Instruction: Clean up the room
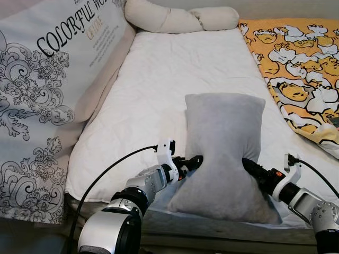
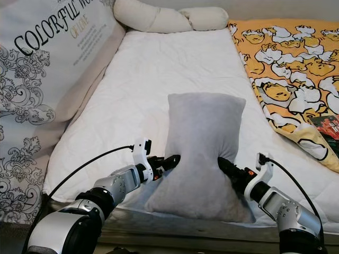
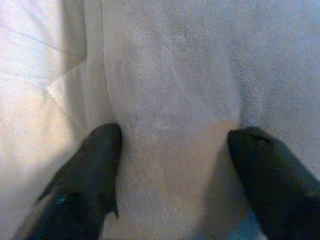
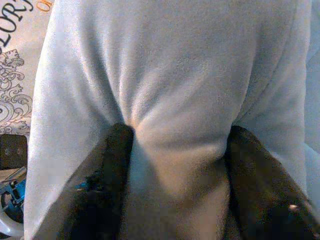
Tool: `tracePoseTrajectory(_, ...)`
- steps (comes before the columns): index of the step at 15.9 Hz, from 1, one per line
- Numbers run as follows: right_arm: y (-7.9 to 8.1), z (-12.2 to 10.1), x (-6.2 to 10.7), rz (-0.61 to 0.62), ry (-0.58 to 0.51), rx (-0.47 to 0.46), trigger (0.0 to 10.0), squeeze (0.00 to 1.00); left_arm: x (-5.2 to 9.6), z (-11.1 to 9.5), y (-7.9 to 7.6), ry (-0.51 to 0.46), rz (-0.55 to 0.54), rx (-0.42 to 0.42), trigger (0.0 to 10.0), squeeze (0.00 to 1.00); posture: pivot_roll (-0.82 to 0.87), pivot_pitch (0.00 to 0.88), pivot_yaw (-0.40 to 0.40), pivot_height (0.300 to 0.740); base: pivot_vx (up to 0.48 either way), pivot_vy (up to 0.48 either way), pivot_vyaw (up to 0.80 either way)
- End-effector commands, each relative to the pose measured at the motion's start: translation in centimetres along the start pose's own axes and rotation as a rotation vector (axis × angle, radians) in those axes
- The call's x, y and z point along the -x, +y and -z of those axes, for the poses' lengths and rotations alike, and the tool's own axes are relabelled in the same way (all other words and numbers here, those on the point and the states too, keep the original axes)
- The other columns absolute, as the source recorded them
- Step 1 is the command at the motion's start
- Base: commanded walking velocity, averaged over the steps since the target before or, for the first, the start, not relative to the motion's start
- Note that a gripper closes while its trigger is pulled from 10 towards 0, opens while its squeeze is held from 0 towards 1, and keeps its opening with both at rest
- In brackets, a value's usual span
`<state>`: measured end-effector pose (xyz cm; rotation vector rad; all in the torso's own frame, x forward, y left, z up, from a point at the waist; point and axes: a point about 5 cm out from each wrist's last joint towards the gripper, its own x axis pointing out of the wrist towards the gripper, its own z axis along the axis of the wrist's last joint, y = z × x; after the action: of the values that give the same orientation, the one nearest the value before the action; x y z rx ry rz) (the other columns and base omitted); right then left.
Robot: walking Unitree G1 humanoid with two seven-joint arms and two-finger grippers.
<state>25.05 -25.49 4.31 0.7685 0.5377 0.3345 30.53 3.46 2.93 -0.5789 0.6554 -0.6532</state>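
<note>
A grey pillow stands on its lower end near the foot of the white mattress, pinched in at its waist. My left gripper presses into its left side, and my right gripper presses into its right side. In the left wrist view the black fingers are spread apart with the tips against the grey fabric. In the right wrist view the fingers are also spread, and the pillow bulges and creases between them.
Beige bolster pillows lie at the head of the bed. A yellow duck-print blanket covers the right side, with a dark red item on it. A large printed cloth hangs along the left. The bed's front edge is just below the pillow.
</note>
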Motion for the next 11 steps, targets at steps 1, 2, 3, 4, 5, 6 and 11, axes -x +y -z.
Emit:
tracePoseTrajectory(1,0.8,-0.2,-0.7,-0.031,0.020,0.036,0.0,0.00,-3.9,2.1,-8.4,0.055,0.220,0.028,0.0,0.00,-0.20,0.000,0.086,0.740,0.000,0.000,0.00)
tracePoseTrajectory(2,0.9,-0.2,-0.7,-0.033,0.019,0.037,0.0,0.00,-3.9,2.1,-8.4,0.054,0.222,0.029,0.0,0.00,-0.20,0.000,0.087,0.740,0.000,0.000,0.00)
tracePoseTrajectory(3,0.9,-0.2,-0.8,-0.034,0.020,0.040,0.0,0.00,-3.9,2.1,-8.5,0.053,0.228,0.032,0.0,0.00,-0.20,0.000,0.087,0.740,0.000,0.000,0.00)
tracePoseTrajectory(4,1.0,-0.2,-0.8,-0.036,0.021,0.042,0.0,0.00,-4.0,2.0,-8.6,0.052,0.234,0.035,0.0,0.00,-0.20,0.000,0.087,0.740,0.000,0.000,0.00)
tracePoseTrajectory(5,1.1,-0.2,-0.9,-0.045,0.017,0.043,0.0,0.00,-4.1,2.0,-9.0,0.052,0.249,0.041,0.0,0.00,-0.20,0.000,0.088,0.740,0.000,0.000,0.00)
tracePoseTrajectory(6,1.2,-0.2,-0.9,-0.047,0.015,0.044,0.0,0.00,-4.1,2.0,-9.1,0.052,0.253,0.042,0.0,0.00,-0.20,0.000,0.089,0.740,0.000,0.000,0.00)
tracePoseTrajectory(11,1.9,-0.7,-1.0,-0.081,-0.009,0.050,0.0,0.00,-4.4,1.4,-10.3,0.036,0.301,0.068,0.0,0.00,-0.20,0.000,0.090,0.740,0.000,0.000,0.00)
